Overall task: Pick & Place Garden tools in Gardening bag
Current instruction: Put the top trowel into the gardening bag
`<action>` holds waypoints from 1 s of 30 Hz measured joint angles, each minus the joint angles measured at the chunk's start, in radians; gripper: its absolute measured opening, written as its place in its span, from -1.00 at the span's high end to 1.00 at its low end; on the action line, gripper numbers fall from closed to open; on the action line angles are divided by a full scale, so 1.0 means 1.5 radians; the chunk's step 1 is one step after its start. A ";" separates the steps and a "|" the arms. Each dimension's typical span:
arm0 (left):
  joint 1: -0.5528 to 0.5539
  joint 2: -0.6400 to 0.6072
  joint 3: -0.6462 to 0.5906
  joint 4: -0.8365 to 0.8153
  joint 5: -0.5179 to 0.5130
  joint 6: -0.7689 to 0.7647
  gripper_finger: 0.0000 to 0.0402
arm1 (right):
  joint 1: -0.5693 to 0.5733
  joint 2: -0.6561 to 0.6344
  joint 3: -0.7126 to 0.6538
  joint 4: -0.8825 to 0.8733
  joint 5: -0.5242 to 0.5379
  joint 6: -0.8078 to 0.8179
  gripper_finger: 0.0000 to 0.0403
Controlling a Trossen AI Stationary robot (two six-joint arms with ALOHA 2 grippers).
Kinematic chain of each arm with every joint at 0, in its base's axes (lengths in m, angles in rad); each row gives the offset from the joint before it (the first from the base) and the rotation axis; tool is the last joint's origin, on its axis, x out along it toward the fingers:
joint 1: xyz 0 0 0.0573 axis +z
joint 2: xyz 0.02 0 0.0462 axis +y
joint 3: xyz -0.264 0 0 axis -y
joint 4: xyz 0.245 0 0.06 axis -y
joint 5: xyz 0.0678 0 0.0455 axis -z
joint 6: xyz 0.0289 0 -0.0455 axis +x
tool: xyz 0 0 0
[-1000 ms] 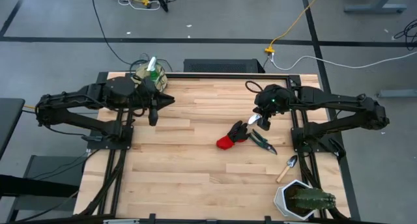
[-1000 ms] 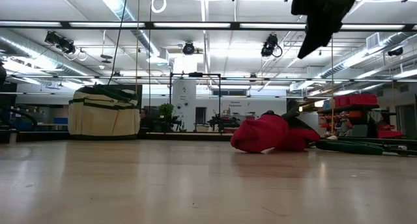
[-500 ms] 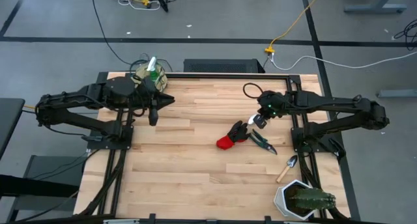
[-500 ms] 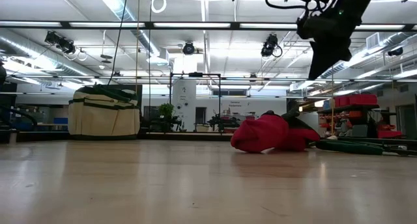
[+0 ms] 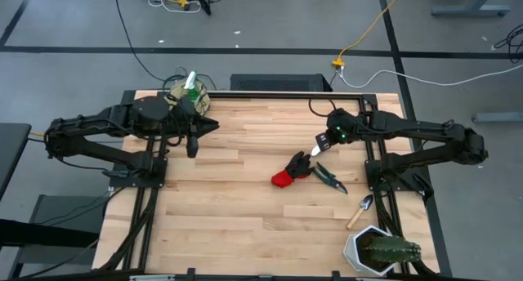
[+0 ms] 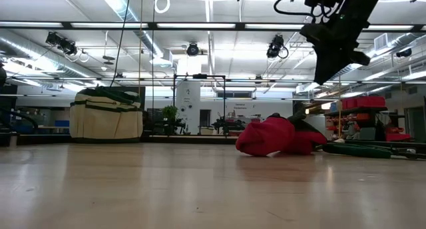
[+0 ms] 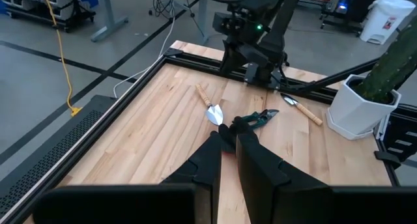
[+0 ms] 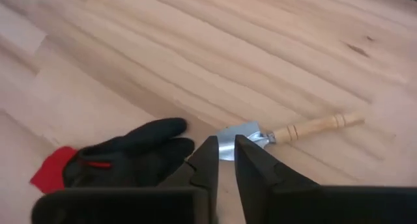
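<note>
Above the wooden desk, the right gripper hovers over a wooden-handled trowel beside the red-and-black glove, jaws slightly parted, holding nothing. Pruning shears lie just beside the glove. At the far left corner by the gardening bag, the left gripper waits, jaws nearly together.

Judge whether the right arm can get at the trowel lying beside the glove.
Probably yes: the right gripper hovers just above that trowel, nothing covers it, and the glove lies beside it.
</note>
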 joint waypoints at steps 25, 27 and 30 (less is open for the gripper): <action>0.000 0.000 0.000 0.000 0.000 0.000 0.74 | -0.122 0.000 0.000 -0.123 -0.019 0.232 0.58; 0.000 0.000 0.000 0.000 0.000 0.000 0.74 | -0.125 0.000 0.000 -0.123 -0.022 0.261 0.52; 0.000 0.000 0.000 0.001 0.000 0.000 0.74 | -0.128 0.000 0.000 -0.124 -0.024 0.289 0.39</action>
